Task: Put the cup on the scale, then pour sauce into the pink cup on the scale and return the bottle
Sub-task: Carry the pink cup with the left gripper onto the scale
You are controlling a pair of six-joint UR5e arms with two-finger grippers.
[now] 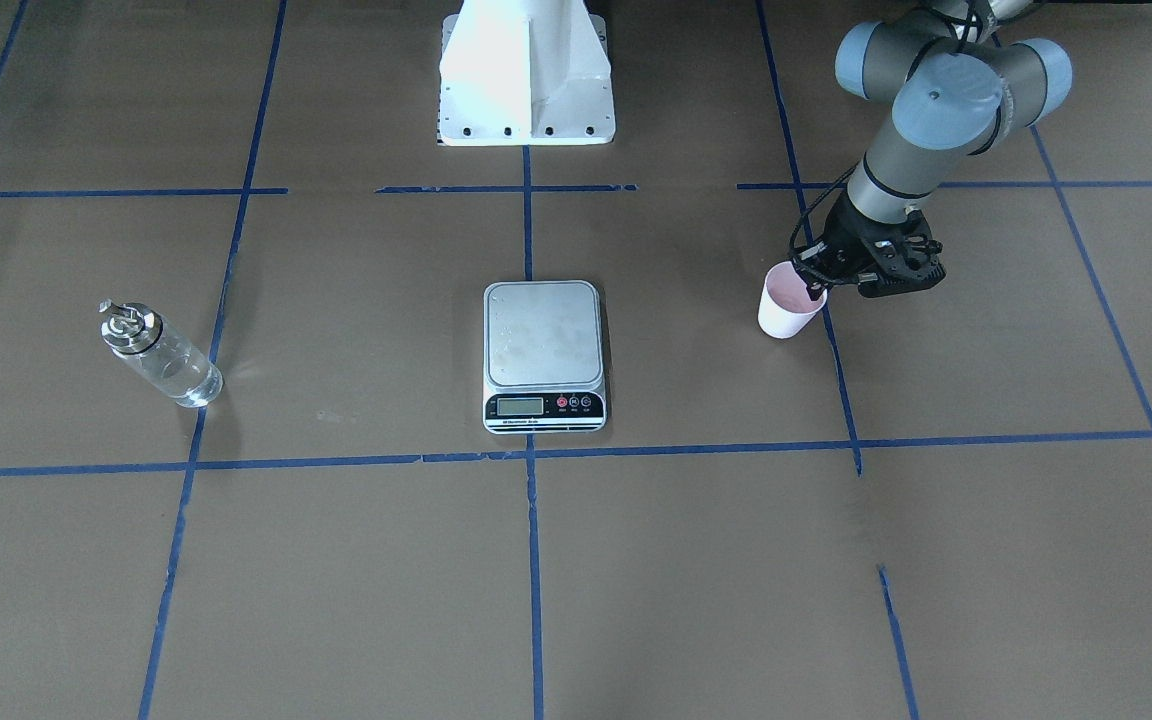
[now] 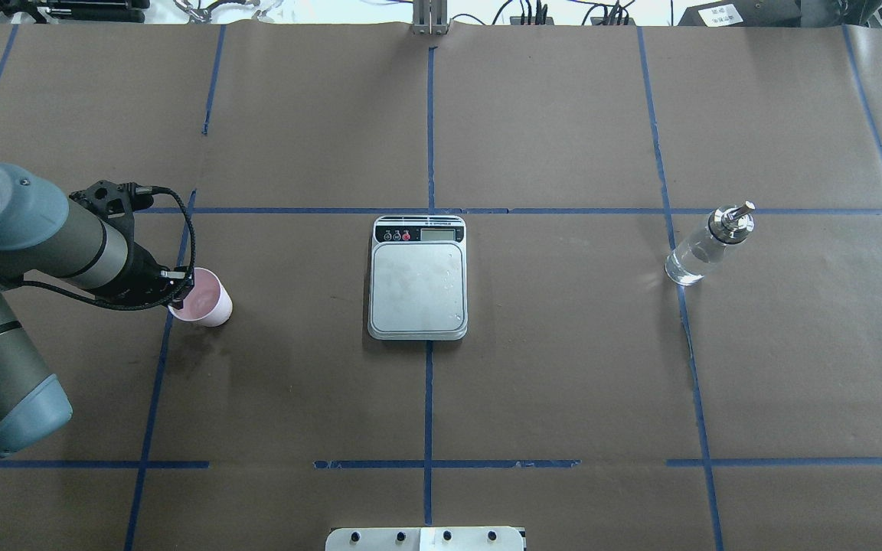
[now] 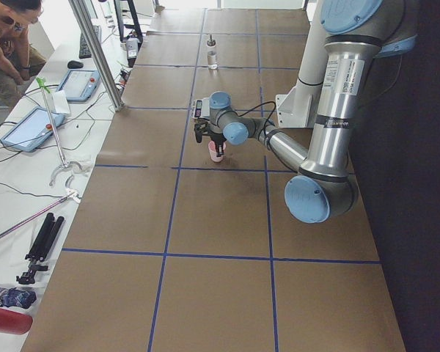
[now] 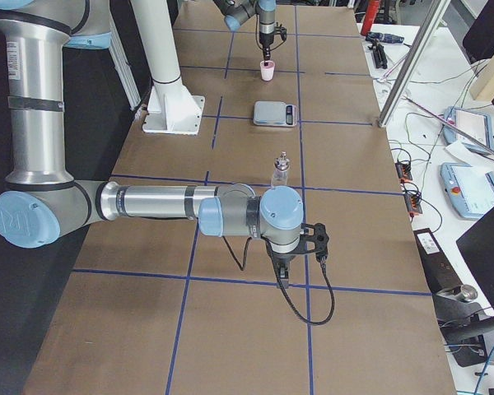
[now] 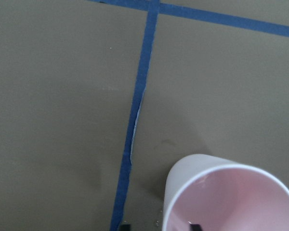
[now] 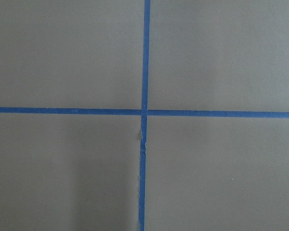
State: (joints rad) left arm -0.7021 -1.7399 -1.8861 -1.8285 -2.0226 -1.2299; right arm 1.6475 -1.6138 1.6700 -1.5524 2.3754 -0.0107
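The pink cup [image 1: 786, 310] stands upright on the brown paper to the left of the scale [image 2: 418, 287] in the overhead view, apart from it [image 2: 207, 302]. My left gripper [image 1: 816, 290] is down at the cup's rim. In the left wrist view its two fingertips straddle the cup's [image 5: 231, 197] wall, one inside and one outside, with only a small gap, and it is closing. The bottle [image 2: 705, 249] stands alone to the right of the scale. My right gripper [image 4: 281, 278] shows only in the exterior right view, pointing down near the bottle [image 4: 280, 171]; I cannot tell its state.
Blue tape lines grid the brown paper. The white robot base [image 1: 526, 75] stands behind the scale [image 1: 543, 335]. The right wrist view shows only a tape crossing [image 6: 144, 111]. Operator desks with tablets lie beyond the table's far edge.
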